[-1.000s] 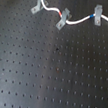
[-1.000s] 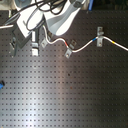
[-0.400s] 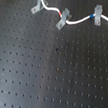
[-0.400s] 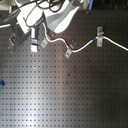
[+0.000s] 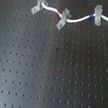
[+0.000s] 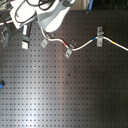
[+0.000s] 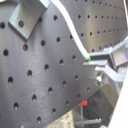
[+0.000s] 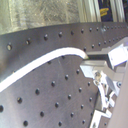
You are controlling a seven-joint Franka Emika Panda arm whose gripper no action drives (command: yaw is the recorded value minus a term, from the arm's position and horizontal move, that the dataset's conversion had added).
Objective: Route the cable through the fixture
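Near the top-left corner of the black perforated board (image 5: 50, 80) in the first exterior view, the cable (image 5: 48, 7) comes in from the picture's upper edge, so where it starts is cut off. It bends down to the small slanted clip (image 5: 35, 8) and meets that clip's upper end. The picture is too coarse to tell whether it sits inside the clip or only lies against it.

To the right, the cable shows a red band, then reaches the larger slanted clip (image 5: 60, 21). Past that it carries a blue band at the upright clip (image 5: 96, 16) and a yellow band before the first exterior view's right edge.

In the second exterior view the white arm (image 6: 47, 15) covers the board's top-left corner, and the cable (image 6: 82, 46) disappears behind it just above the small slanted clip (image 6: 44, 44).

In the first wrist view the cable (image 7: 72, 35) runs up to the gripper (image 7: 96, 65) and vanishes at a grey finger (image 7: 107, 57). The second wrist view shows the same, with the cable (image 8: 45, 62) ending at the fingers (image 8: 97, 77). The fingers are pinching it.
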